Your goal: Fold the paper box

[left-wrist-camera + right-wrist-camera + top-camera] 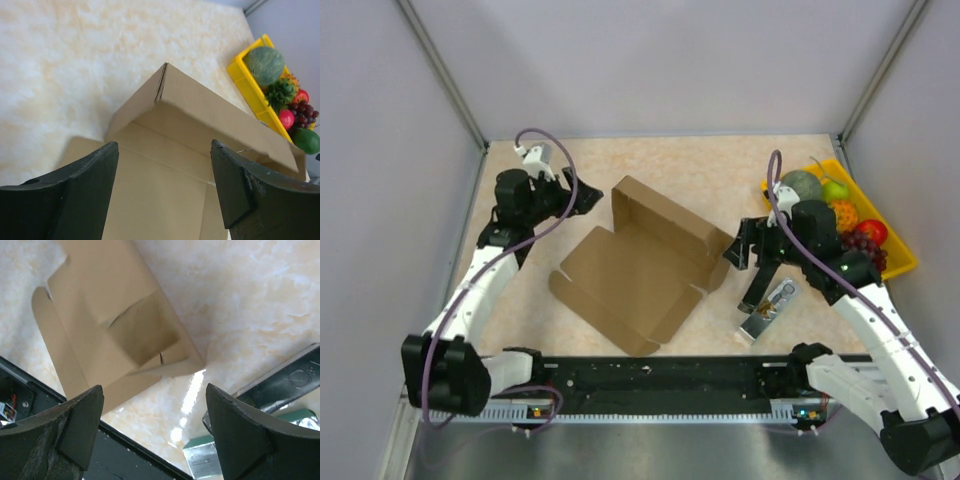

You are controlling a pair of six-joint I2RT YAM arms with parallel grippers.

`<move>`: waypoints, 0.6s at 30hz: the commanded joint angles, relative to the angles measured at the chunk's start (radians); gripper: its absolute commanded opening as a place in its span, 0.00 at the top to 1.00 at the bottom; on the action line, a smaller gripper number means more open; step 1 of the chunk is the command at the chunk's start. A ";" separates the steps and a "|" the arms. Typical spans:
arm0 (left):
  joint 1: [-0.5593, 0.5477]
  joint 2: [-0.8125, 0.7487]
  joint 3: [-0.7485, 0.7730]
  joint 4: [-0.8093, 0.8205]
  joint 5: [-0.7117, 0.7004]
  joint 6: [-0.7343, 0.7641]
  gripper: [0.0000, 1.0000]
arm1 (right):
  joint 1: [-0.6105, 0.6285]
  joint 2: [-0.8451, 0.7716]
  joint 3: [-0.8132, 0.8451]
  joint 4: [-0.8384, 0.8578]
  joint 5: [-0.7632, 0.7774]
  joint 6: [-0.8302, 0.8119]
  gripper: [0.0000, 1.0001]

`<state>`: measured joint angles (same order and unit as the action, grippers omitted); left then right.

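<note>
The paper box (638,262) lies in the middle of the table, a brown cardboard sheet with its far wall and one side flap raised and the near flaps flat. My left gripper (590,198) hovers at the box's far left corner. In the left wrist view it (164,145) stands open over the cardboard (200,110) with nothing between its fingers. My right gripper (734,250) is just off the box's right end. The right wrist view shows it (153,389) open above bare table, with the box's corner (100,315) up and to the left.
A yellow tray (902,264) of plastic fruit sits at the right wall. A flat black and silver device (769,308) lies near the right arm and shows in the right wrist view as well (287,385). The black base rail (650,378) runs along the near edge.
</note>
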<state>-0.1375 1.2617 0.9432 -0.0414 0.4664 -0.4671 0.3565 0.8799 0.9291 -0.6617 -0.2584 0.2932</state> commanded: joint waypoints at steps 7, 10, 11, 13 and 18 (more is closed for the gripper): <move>-0.101 -0.228 -0.081 -0.012 -0.072 0.067 0.40 | 0.019 -0.088 -0.087 0.039 0.016 0.044 0.22; -0.239 -0.245 -0.209 0.078 -0.091 0.059 0.46 | 0.106 -0.117 -0.145 0.094 0.119 0.119 0.24; -0.273 -0.251 -0.245 0.119 -0.095 0.044 0.50 | 0.136 -0.119 -0.159 0.137 0.145 0.136 0.26; -0.365 -0.262 -0.346 0.237 -0.121 -0.008 0.53 | 0.244 -0.111 -0.208 0.181 0.285 0.165 0.28; -0.578 -0.228 -0.417 0.351 -0.283 0.013 0.58 | 0.352 -0.059 -0.274 0.285 0.554 0.222 0.29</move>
<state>-0.5877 1.0267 0.5404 0.1024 0.3210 -0.4561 0.6571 0.7895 0.6930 -0.5289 0.0372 0.4343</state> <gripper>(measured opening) 0.420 0.711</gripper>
